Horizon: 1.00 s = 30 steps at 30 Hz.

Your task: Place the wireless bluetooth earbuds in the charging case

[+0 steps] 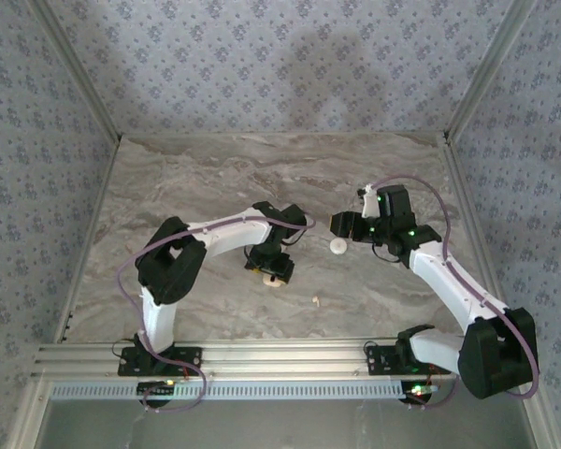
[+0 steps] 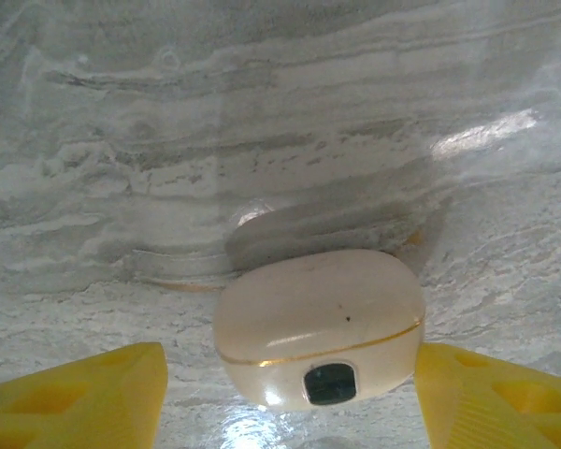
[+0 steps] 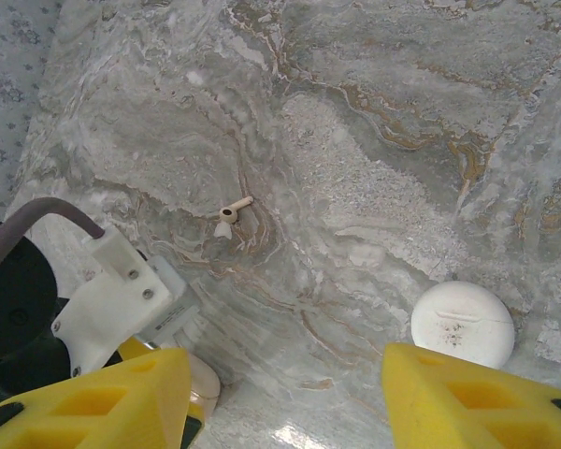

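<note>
My left tool (image 2: 290, 374) stands spread either side of the charging case (image 2: 318, 327), which looks shut on the desk (image 2: 262, 112). My right tool (image 3: 285, 374) is spread and empty. One earbud (image 3: 230, 215) lies well apart from the case, toward my bases. I'd clamp the case squarely, then pinch the earbud's stem.

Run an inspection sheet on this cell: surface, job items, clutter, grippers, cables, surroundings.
Surface: marble-pattern table, glossy, no spills seen.
Job's things: charging case closed, lying on the table; one earbud loose on the table, apart from the case.
Clutter: round white puck beside the right fingers.
Grippers: left gripper open, straddling the case, with a gap at one finger; right gripper open, nothing between its fingers.
Cables: purple cable looped along each arm, not touching the items.
Surroundings: patterned walls on three sides; aluminium rail at the near edge.
</note>
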Motion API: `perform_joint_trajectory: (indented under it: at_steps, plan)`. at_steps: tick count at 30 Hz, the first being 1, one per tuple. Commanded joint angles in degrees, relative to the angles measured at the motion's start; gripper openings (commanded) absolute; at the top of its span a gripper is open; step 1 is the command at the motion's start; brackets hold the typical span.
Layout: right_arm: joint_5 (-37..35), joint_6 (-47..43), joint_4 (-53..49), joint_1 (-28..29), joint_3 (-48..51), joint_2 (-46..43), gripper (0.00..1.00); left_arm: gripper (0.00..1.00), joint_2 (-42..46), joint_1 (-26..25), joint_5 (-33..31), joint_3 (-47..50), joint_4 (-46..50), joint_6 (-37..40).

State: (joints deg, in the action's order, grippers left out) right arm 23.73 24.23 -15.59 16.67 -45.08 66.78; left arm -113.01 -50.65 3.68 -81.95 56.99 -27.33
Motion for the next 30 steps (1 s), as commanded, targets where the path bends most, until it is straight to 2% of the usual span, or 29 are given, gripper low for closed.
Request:
perform_joint_trajectory:
  at_steps: [1, 10, 15, 19, 24, 30]
  plan:
    - [-0.5, 0.5, -0.2, 0.5, 0.3, 0.3, 0.58, 0.71, -2.0, -0.1, 1.5, -2.5, 1.2, -0.3]
    - [-0.2, -0.3, -0.7, 0.4, -0.2, 1.0, 0.57, 0.69, -3.9, -0.1, 3.2, -2.2, 0.3, -0.6]
    - [-0.1, -0.3, -0.6, 0.4, -0.4, 1.2, 0.56, 0.56, -3.4, -0.1, 3.1, -1.4, 0.0, -0.9]
    - [0.1, 0.6, -1.0, 0.4, -0.2, 1.2, 0.55, 0.52, -1.5, -0.1, 2.2, 0.4, -0.9, -0.5]
    - [3.2, 2.3, -1.9, 0.4, -0.2, 1.7, 0.55, 0.49, 2.2, -0.1, 1.3, 2.2, -3.4, 5.3]
    - [7.8, 3.7, -3.6, -0.3, -0.2, 3.4, 0.55, 0.48, 8.4, -0.1, 3.5, 6.0, -9.3, 18.5]
